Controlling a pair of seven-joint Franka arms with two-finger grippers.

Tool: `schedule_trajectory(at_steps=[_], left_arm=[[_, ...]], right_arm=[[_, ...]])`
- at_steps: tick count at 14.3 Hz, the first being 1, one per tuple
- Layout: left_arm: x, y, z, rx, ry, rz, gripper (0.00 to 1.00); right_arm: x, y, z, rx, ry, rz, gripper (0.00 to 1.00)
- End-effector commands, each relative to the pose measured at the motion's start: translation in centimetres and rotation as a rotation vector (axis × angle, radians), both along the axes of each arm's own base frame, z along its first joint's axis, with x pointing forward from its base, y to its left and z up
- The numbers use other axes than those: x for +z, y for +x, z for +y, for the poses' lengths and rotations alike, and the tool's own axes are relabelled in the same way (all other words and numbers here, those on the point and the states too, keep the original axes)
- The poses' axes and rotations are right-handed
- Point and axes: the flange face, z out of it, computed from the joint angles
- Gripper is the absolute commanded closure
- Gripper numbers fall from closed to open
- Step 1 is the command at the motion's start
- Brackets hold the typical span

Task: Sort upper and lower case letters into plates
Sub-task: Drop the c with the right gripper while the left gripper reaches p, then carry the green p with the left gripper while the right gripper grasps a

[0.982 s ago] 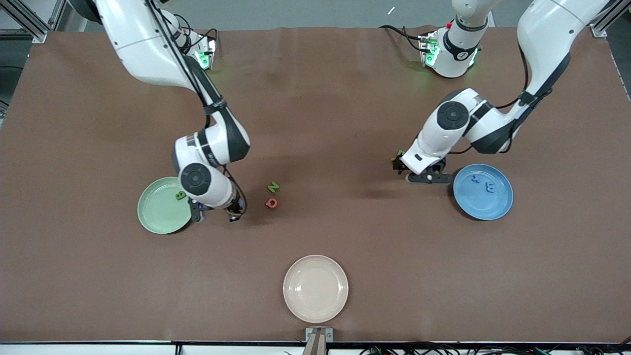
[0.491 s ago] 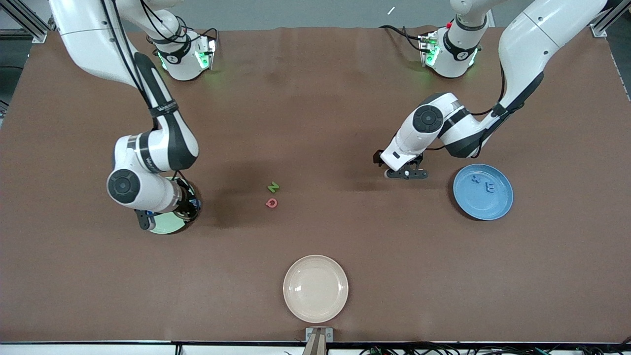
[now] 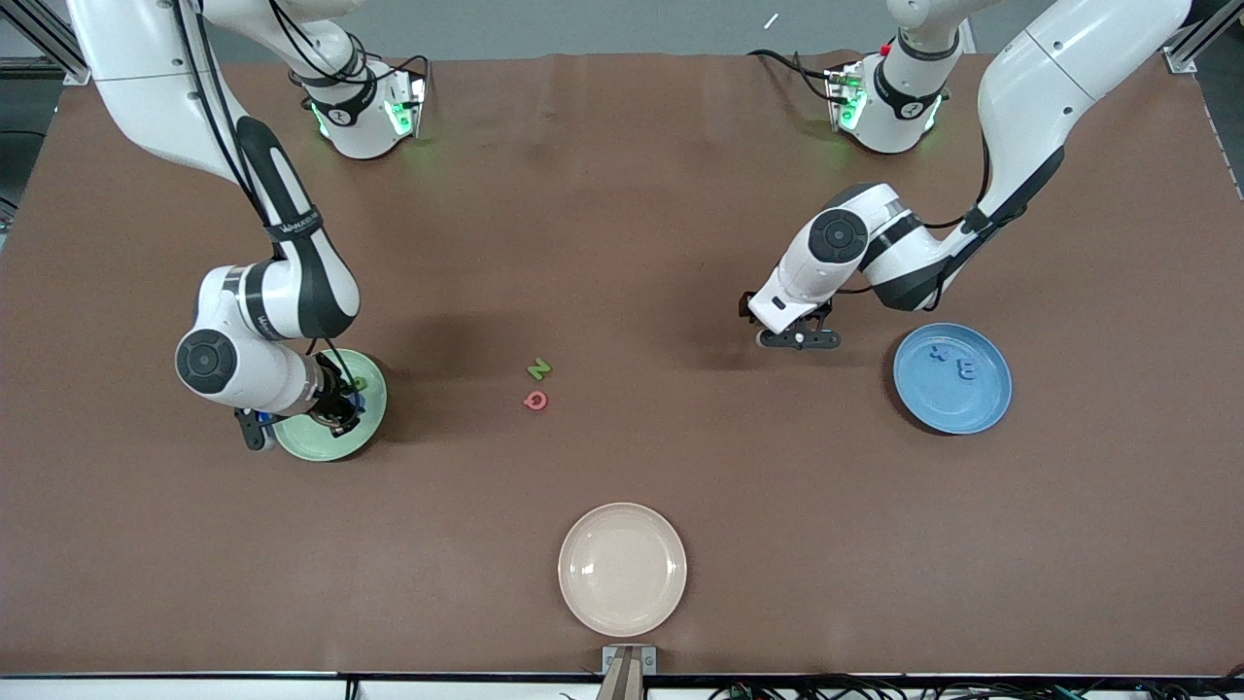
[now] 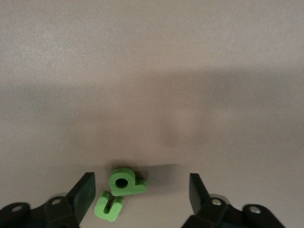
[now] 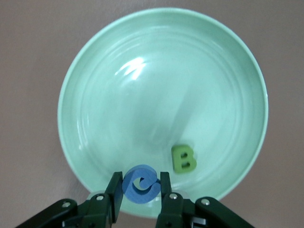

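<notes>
The pale green plate (image 5: 95, 85) lies toward the right arm's end of the table, a green B (image 5: 183, 158) flat in it. A blue letter (image 5: 140, 184), seemingly a G, is pinched above the plate's rim. The blue plate (image 3: 982, 408) lies toward the left arm's end, holding two blue letters, an x (image 3: 938, 354) and an E (image 3: 966, 369). A green N (image 3: 538, 369) and a red letter (image 3: 535, 400) lie flat mid-table, close together. Two green letters (image 4: 121, 190) lie touching on bare table.
</notes>
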Motion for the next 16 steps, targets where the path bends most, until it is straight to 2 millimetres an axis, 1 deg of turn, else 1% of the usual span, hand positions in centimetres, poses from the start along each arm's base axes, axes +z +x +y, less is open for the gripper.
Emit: schedule_trajectory(at_steps=[1,4,6,7,11,13,14,15,16], left_arm=[[-0.8,-0.3,0.7,-0.007,0.024,-0.003,0.21],[-1.0,-0.4,0.7,-0.007,0.021,0.002,0.29],[-1.1,-0.5,0.6,-0.01,0.019,0.007,0.34],[-1.2,-0.5,0.6,-0.01,0.019,0.008,0.36],[-1.8,-0.8,0.3,-0.013,0.011,0.024,0.45],[-1.8,-0.7,0.4,-0.011,0.011,0.023,0.52],[-1.8,-0.7,0.4,-0.011,0.011,0.023,0.56],[-1.7,-0.7,0.3,-0.013,0.01,0.021,0.61],[-1.7,-0.7,0.3,-0.006,0.012,0.02,0.64]], right_arm=[[0.7,-0.8,-0.7,0.009,0.002,-0.02,1.0],[0.6,-0.5,-0.9,0.01,0.0,-0.042,0.99],[-1.2,-0.5,-0.8,0.009,-0.003,-0.048,0.99],[-1.7,-0.5,-0.8,0.008,-0.002,-0.045,0.99],[-2.6,-0.8,0.0,0.012,-0.001,-0.026,0.99],[-2.8,-1.0,0.2,0.016,-0.002,-0.02,0.98],[-2.8,-1.0,0.1,0.015,-0.002,-0.019,0.93],[-2.8,-1.0,0.0,0.015,-0.002,-0.016,0.77],[-2.8,-1.0,-0.1,0.015,-0.002,-0.013,0.5]])
